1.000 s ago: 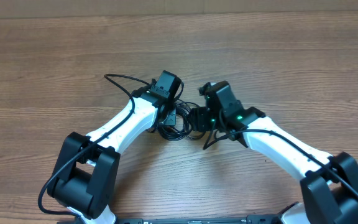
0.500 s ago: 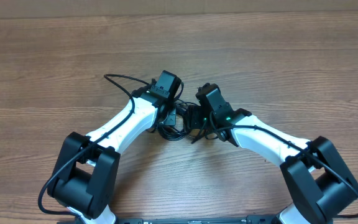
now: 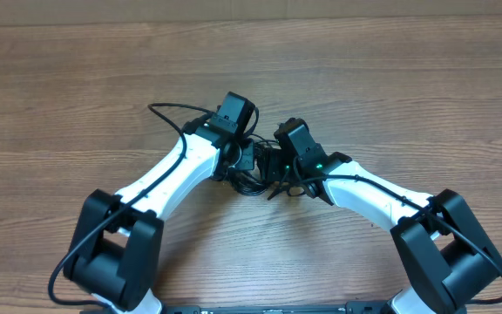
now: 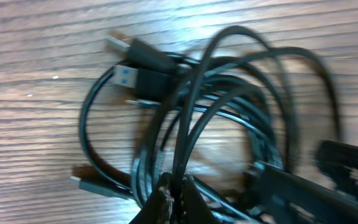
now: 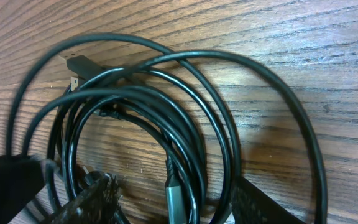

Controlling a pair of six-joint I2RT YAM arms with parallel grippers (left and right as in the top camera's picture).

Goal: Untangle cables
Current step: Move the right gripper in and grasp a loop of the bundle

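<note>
Tangled black cables [image 4: 151, 79] on a wooden counter [image 3: 390, 78] — left claw [image 4: 174, 190] pressed together, pinching strands at the coil's near edge; right claw [image 5: 176, 196] spread, straddling the loops.

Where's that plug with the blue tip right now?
In the left wrist view, the blue-tipped plug lies on the table at the upper left of the cable tangle, just below a silvery plug.

Coiled black cables [image 3: 247, 184] lie on the wooden table [image 3: 390, 87].
</note>
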